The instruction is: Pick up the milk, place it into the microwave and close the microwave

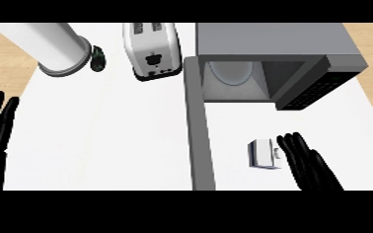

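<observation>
Reaching stage: small white rectangular milk carton [263, 153] not yet grasped, standing on the white counter [109, 138] before the open grey box-shaped microwave [277, 54].

Right hand [310, 163] just beside carton, black fingers straight and apart, holding nothing. Next, probably: curl round carton, lift toward cavity. Left hand [7, 121] resting open at left edge.

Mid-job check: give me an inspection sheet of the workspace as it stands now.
Surface: white counter, wood floor beyond its edges.
Job's things: milk on the counter, in front of the microwave; microwave door swung open, cavity with no milk inside.
Clutter: toaster; white cylinder with a small dark object beside it.
Hands: right hand open, beside the milk; left hand open, resting at left edge.
Cables: nothing seen.
Surroundings: nothing seen.
</observation>
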You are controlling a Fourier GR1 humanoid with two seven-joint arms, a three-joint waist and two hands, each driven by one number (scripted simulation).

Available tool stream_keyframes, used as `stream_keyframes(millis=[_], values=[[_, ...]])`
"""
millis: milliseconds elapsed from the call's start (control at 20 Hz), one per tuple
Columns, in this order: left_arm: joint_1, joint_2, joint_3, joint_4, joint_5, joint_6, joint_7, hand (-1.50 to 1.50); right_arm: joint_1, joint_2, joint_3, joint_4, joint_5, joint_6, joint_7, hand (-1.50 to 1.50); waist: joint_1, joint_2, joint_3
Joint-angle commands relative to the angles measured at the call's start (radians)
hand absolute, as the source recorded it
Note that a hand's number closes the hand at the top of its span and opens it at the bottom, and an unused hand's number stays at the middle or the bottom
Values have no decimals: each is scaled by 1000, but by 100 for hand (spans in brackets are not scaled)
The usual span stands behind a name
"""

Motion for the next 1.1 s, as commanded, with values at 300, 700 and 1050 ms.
stream_keyframes(millis=[300, 700, 1050], values=[[135, 47, 172, -70, 196, -131, 8, -150, 92, -14, -46, 126, 8, -62, -125, -150, 3, 2, 1], [168, 72, 292, -65, 324, -212, 13, -150, 126, -70, -106, 218, -41, -27, -219, -150, 3, 2, 0], [242, 5, 282, -165, 290, -234, 19, -150, 111, -41, -214, 453, -89, -56, -371, -150, 4, 2, 1]])
